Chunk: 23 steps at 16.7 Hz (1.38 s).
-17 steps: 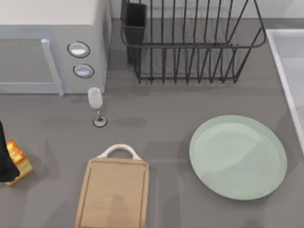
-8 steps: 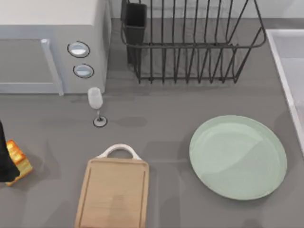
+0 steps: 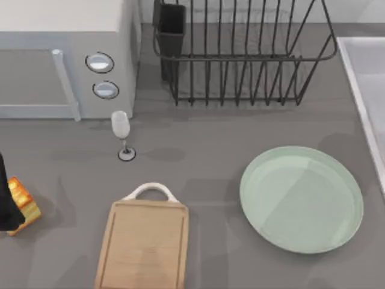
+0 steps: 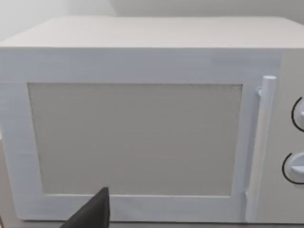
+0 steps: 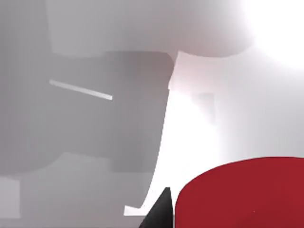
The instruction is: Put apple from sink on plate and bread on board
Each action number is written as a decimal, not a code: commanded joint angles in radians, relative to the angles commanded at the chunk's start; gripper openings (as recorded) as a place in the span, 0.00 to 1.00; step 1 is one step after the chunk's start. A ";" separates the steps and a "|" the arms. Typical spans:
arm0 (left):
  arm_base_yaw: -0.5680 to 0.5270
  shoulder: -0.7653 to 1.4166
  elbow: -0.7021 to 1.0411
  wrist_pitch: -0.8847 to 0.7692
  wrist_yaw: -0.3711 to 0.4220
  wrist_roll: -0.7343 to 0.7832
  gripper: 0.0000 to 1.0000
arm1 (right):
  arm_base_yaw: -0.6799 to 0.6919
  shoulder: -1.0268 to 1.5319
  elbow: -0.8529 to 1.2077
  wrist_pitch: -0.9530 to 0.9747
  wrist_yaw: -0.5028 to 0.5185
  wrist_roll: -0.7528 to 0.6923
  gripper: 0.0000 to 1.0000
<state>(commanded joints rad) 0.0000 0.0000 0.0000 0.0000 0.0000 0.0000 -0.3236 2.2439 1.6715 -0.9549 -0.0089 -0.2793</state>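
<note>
Left gripper [image 3: 6,205] sits way left of the board [image 3: 144,247], right against the bread [image 3: 23,200], probably to grab it, but I can't tell how its fingers stand; plate [image 3: 302,198] waits bare right of the board; the apple [image 5: 242,194] looms just beside a right finger tip, likely down in the sink [image 3: 361,90], grip unclear too.

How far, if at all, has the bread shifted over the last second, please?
No. The bread stays at the table's left edge, equally far from the board.
</note>
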 joint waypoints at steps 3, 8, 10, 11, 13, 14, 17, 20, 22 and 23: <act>0.000 0.000 0.000 0.000 0.000 0.000 1.00 | 0.008 -0.023 0.001 -0.024 -0.001 -0.009 0.00; 0.000 0.000 0.000 0.000 0.000 0.000 1.00 | 0.010 -0.031 0.007 -0.023 0.000 0.005 0.00; 0.000 0.000 0.000 0.000 0.000 0.000 1.00 | 0.037 -0.068 0.013 -0.032 0.001 0.051 0.00; 0.000 0.000 0.000 0.000 0.000 0.000 1.00 | 0.058 -0.092 0.011 -0.040 0.002 0.084 0.00; 0.000 0.000 0.000 0.000 0.000 0.000 1.00 | 0.114 -0.148 -0.002 -0.058 0.003 0.165 0.00; 0.000 0.000 0.000 0.000 0.000 0.000 1.00 | 0.148 -0.179 -0.013 -0.070 0.004 0.212 0.00; 0.000 0.000 0.000 0.000 0.000 0.000 1.00 | 0.273 -0.269 -0.050 -0.109 0.005 0.361 0.00; 0.000 0.000 0.000 0.000 0.000 0.000 1.00 | 0.420 -0.338 -0.084 -0.156 0.007 0.510 0.00; 0.000 0.000 0.000 0.000 0.000 0.000 1.00 | 0.518 -0.363 -0.100 -0.189 0.008 0.596 0.00; 0.000 0.000 0.000 0.000 0.000 0.000 1.00 | 0.565 -0.370 -0.107 -0.205 0.009 0.633 0.00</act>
<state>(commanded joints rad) 0.0000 0.0000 0.0000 0.0000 0.0000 0.0000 0.2418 1.8735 1.5649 -1.1599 -0.0002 0.3534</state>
